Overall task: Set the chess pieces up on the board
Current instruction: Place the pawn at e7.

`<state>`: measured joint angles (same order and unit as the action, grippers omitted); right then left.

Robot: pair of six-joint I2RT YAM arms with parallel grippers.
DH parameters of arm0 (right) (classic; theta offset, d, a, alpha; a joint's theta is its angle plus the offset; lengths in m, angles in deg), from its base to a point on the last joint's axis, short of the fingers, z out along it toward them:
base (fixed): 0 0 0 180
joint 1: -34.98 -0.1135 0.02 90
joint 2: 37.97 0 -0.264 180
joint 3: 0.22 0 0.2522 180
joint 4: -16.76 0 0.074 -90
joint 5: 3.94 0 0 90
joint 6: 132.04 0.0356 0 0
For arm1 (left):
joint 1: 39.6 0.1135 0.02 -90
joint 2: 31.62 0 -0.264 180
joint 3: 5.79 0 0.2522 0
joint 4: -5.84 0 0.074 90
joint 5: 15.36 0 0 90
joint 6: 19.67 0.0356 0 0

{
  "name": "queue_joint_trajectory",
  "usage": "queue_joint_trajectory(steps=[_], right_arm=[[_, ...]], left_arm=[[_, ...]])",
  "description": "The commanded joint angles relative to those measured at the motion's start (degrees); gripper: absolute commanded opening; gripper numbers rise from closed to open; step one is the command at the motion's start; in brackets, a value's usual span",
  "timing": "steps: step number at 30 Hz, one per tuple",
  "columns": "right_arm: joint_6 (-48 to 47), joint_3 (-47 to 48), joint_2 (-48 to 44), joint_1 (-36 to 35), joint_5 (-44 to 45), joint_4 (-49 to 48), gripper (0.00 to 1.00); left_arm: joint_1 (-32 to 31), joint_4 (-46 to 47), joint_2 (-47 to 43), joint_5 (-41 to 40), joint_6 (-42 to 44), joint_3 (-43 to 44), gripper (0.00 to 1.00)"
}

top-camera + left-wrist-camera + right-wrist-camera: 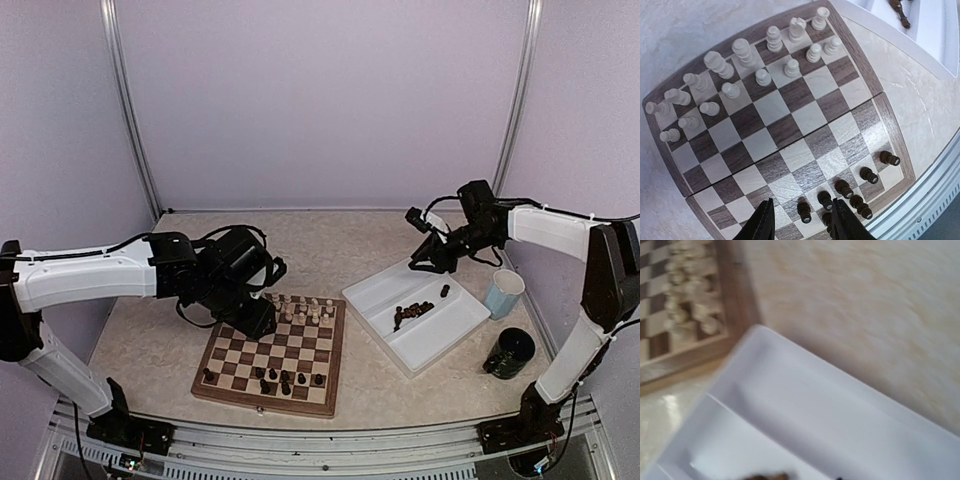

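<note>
The board (232,352) lies in front of my left arm. Cream chess pieces (300,308) fill its far two rows, and several dark pieces (275,380) stand along the near rows. My left gripper (264,327) hovers over the board. In the left wrist view it (802,227) is open, its fingers (760,225) on either side of a dark pawn (804,211) that stands free on its square. More dark pieces (412,312) lie in the white tray (455,330). My right gripper (416,264) hangs above the tray's far edge; its fingers are outside the blurred right wrist view.
A pale blue cup (503,293) stands right of the tray, with a black cup (512,352) nearer the table's front. The right wrist view shows the tray's wall (840,405), bare tabletop (865,305) and the board's corner (735,300).
</note>
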<state>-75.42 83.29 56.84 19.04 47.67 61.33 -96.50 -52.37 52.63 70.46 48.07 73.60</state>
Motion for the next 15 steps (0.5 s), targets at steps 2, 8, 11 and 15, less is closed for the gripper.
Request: queue_joint_trajectory(steps=[2, 8, 11, 15], right_arm=[[-2.15, 0.84, -0.72, 2.83, 2.98, 3.65, 0.29], [-6.47, 1.0, 3.57, 3.55, 7.68, 6.8, 0.24], [-9.77, 2.25, 6.47, 3.55, 9.68, 9.35, 0.2], [-13.36, 2.82, 9.11, 3.11, 11.37, 10.57, 0.2]], left_arm=[[2.11, 1.14, 1.3, -1.82, 4.09, 1.62, 0.4], [3.48, 11.14, 5.6, -2.47, 7.05, 4.91, 0.43], [4.36, 16.86, 7.95, 1.01, 8.11, 6.12, 0.43], [4.96, 20.16, 11.79, 3.47, 8.96, 11.15, 0.43]])
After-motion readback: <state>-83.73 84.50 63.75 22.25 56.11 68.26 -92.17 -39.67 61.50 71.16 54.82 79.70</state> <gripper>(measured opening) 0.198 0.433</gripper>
